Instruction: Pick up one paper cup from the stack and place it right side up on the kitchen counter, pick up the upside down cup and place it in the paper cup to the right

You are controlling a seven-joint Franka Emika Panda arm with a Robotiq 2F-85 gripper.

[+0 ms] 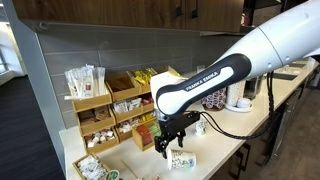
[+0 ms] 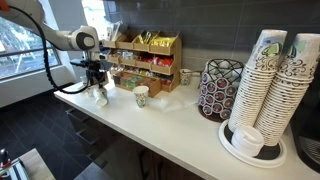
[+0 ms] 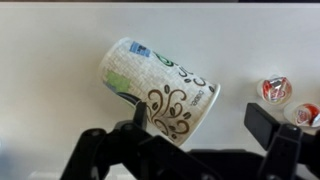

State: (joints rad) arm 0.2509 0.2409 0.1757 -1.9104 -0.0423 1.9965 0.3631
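A paper cup (image 3: 160, 90) with a brown swirl pattern lies tilted on its side on the white counter (image 3: 50, 60), its rim toward the right. My gripper (image 3: 200, 122) is open just above it. The left finger overlaps the cup's side, and the right finger stands clear of it. In both exterior views the gripper (image 1: 172, 138) (image 2: 96, 80) hovers over this cup (image 1: 183, 159) (image 2: 100, 96) near the counter's end. A second paper cup (image 2: 141, 96) stands upright to the right. Tall stacks of paper cups (image 2: 272, 80) stand at the far right.
A wooden snack organizer (image 2: 148, 55) (image 1: 110, 100) stands against the wall behind the cups. A wire pod holder (image 2: 217, 88) is next to the cup stacks. Small creamer tubs (image 3: 275, 90) lie close to the tilted cup. The counter's front edge (image 2: 150, 140) is close.
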